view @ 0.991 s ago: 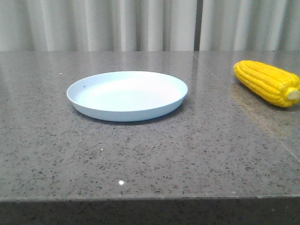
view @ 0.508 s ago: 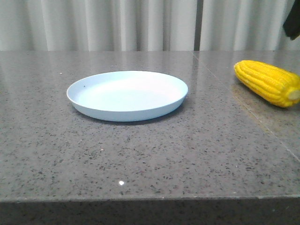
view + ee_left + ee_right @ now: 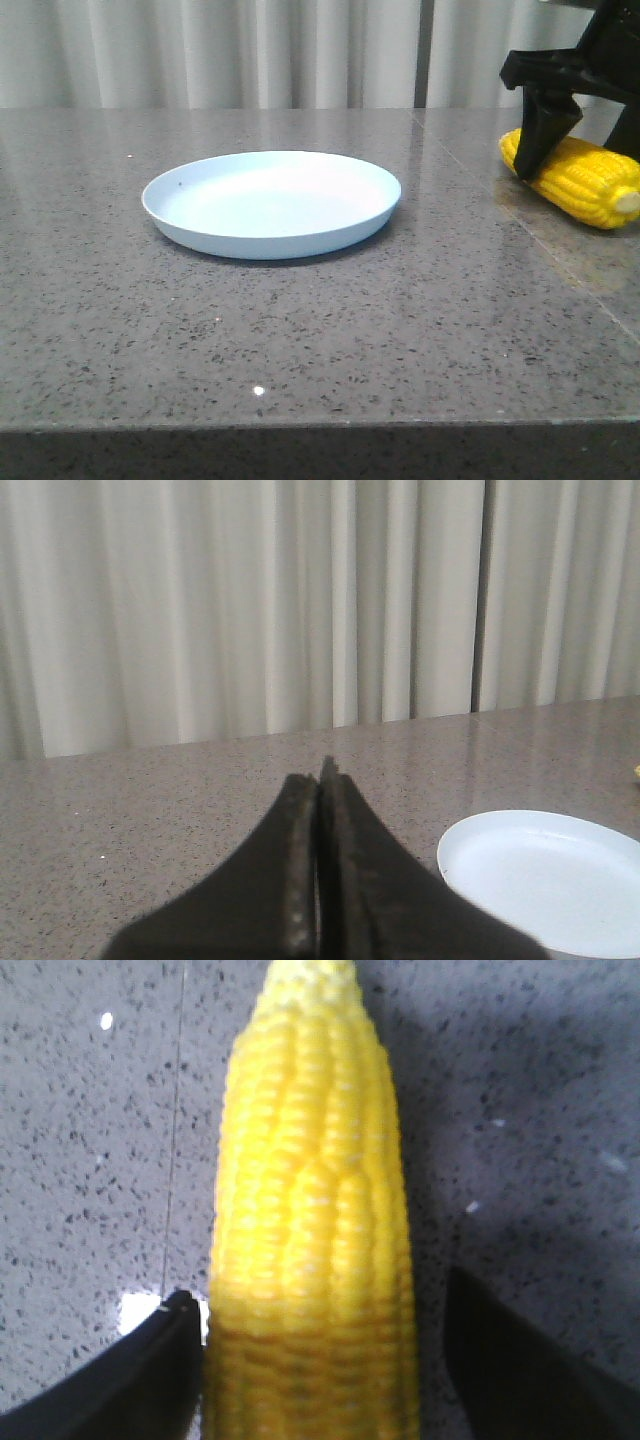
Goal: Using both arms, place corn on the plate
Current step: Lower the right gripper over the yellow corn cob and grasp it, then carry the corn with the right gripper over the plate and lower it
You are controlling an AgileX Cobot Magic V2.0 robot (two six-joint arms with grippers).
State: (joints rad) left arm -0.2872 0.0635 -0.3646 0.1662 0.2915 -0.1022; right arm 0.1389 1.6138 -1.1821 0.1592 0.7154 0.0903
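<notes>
The yellow corn [image 3: 592, 186] lies on the grey table at the far right, its pale stub end toward the right edge. My right gripper [image 3: 575, 140] has come down over it, open, one dark finger in front of the cob's left part. In the right wrist view the corn [image 3: 310, 1210] lies between the two spread fingers [image 3: 150, 1370], with a gap on one side. The pale blue plate [image 3: 270, 243] sits empty at the table's middle left and also shows in the left wrist view [image 3: 545, 880]. My left gripper [image 3: 320, 780] is shut and empty, above the table left of the plate.
The speckled grey stone table [image 3: 320, 330] has its front edge near the bottom of the front view. A seam [image 3: 520, 230] runs through the table between plate and corn. Pale curtains [image 3: 250, 50] hang behind the table.
My right gripper has come down from the upper right into the front view and now straddles the corn. The corn and the plate have not moved.
</notes>
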